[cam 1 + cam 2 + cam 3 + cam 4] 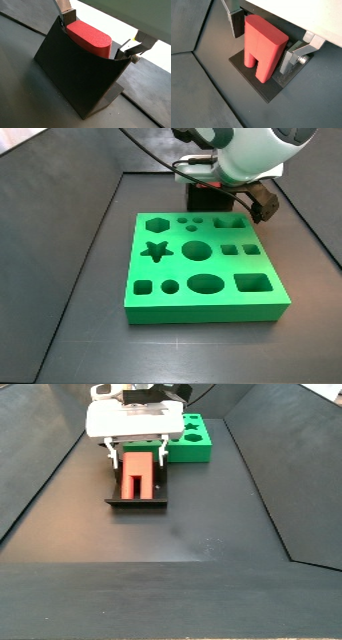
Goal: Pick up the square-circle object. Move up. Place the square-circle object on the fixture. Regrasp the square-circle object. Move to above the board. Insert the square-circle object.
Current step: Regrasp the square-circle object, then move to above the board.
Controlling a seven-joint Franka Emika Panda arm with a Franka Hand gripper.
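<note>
Square-circle object (264, 46) lies between the fingers (292, 59) of the gripper (135, 444), resting on the fixture (73, 70). Jaws stand on either side of the peg; in both wrist views at least one plate stands clear of its flank, so it is not gripped. Peg's long axis runs along the fixture's slope, away from the gripper, legs lowermost in a wrist view. Judged step: placing or regrasp at the fixture. Board (203, 266) sits just beyond the fixture, uninvolved yet.

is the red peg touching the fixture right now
Touching: in a wrist view the square-circle object lies against the fixture, between the gripper fingers.
</note>
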